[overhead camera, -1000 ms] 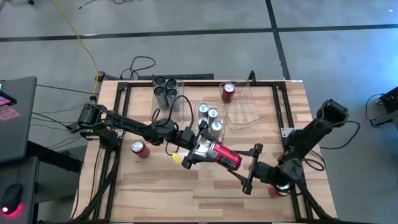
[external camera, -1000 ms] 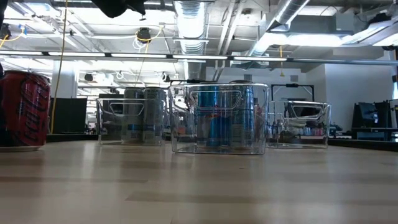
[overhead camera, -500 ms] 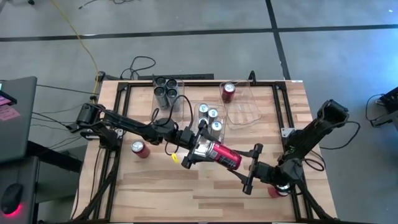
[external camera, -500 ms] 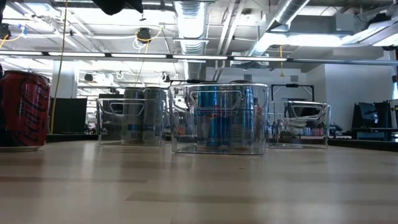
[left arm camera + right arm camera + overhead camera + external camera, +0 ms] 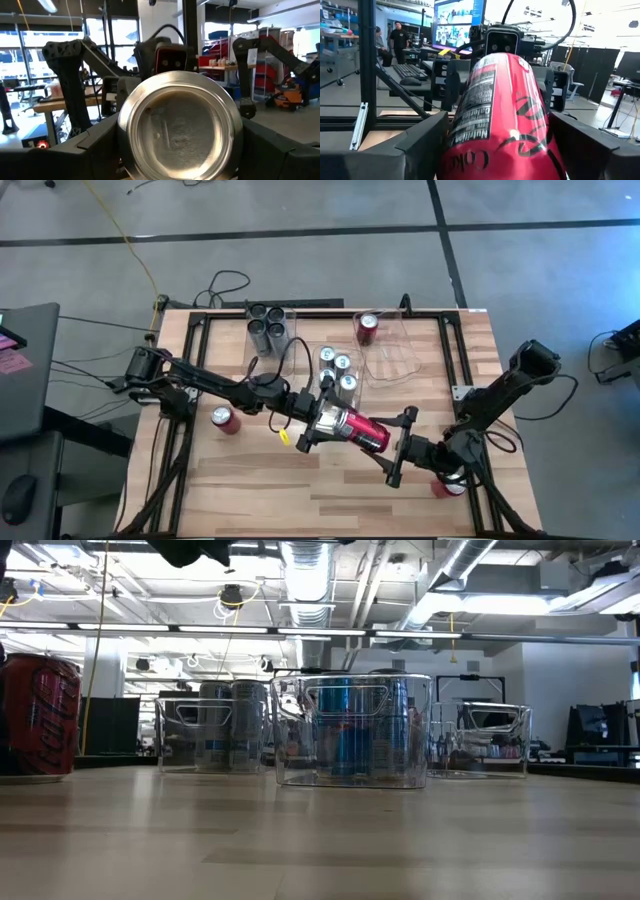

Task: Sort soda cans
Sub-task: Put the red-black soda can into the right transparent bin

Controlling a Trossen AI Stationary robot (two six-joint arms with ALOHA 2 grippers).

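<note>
1. Closest to me, above the table's middle, a red cylindrical soda can (image 5: 362, 430) lies on its side between both arms, off the wooden table (image 5: 300, 490).
2. The left gripper (image 5: 322, 423) clamps its silver end from nine o'clock.
3. The right gripper (image 5: 400, 442), at four o'clock, has its fingers (image 5: 420, 142) spread either side of the can; whether they touch it I cannot tell.
4. Farther back, clear plastic bins (image 5: 340, 370) hold silver-blue cans (image 5: 336, 364), dark grey cans (image 5: 266, 321) and another red can (image 5: 367, 327).

Both arms are matte black, built from slim tubular links joined by chunky rounded joints, with black cables looping along them. The left gripper (image 5: 322, 423) carries a silver metallic section and a small yellow tab; the right gripper (image 5: 399, 448) has long flat black fingers.
</note>
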